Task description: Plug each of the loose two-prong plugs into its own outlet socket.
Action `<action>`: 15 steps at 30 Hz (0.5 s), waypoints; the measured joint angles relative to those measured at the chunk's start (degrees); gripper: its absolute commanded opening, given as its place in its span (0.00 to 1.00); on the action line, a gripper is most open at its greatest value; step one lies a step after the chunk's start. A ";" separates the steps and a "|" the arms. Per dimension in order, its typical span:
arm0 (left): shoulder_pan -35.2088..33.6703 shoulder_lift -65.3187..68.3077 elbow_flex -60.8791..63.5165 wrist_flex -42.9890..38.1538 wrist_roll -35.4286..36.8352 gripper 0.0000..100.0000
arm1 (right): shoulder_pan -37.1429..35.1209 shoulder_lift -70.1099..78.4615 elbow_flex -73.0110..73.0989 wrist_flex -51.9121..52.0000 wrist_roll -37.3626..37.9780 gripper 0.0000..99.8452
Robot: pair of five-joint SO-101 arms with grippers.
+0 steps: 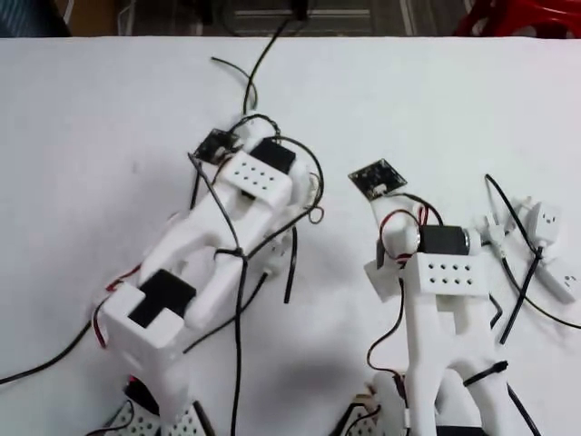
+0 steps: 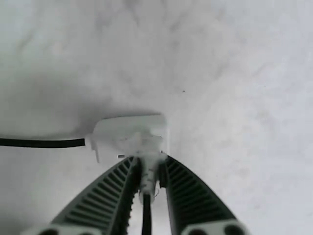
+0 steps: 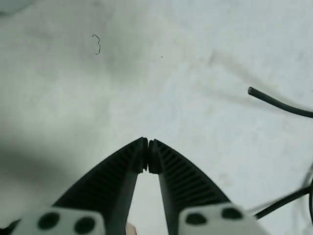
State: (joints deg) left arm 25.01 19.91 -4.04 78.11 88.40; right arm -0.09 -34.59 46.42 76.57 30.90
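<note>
- Left gripper [image 2: 149, 159]: black ribbed fingers [image 2: 183, 191] nearly together, clamped on a small white two-prong plug [image 2: 146, 172]. The plug's thin black cord [image 2: 145, 215] runs back between the fingers.
- The plug's front end meets a white rectangular plastic outlet block [image 2: 128, 132] lying on the table. Whether the prongs are seated cannot be told.
- A black cable [image 2: 41, 143] leaves one side of that block.
- Right gripper [image 3: 147, 148]: fully closed, tips touching, holding nothing, poised above bare table.
- A loose black cable end [image 3: 274, 100] lies to one side of it, well apart.
- High view, by the right arm [image 1: 445, 272]: two more white outlet blocks [image 1: 545, 218] [image 1: 565, 283] near the table's right edge, and a loose white plug [image 1: 495, 234] just beside the upper one, among crossing black cords.
- Left arm [image 1: 218, 236]: white, stretched diagonally toward the table's middle.
- Surface: plain white table [image 1: 91, 136], faintly mottled.
- Room: beyond the far edge, a dark floor and a red plastic object [image 1: 517, 16] at the corner.
</note>
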 measured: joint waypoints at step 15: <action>-0.53 14.51 -12.57 7.03 -6.86 0.02 | 1.93 0.00 0.00 0.00 0.00 0.02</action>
State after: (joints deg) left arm 24.48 34.42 -16.62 85.14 81.54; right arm 1.85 -34.59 46.42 76.57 30.90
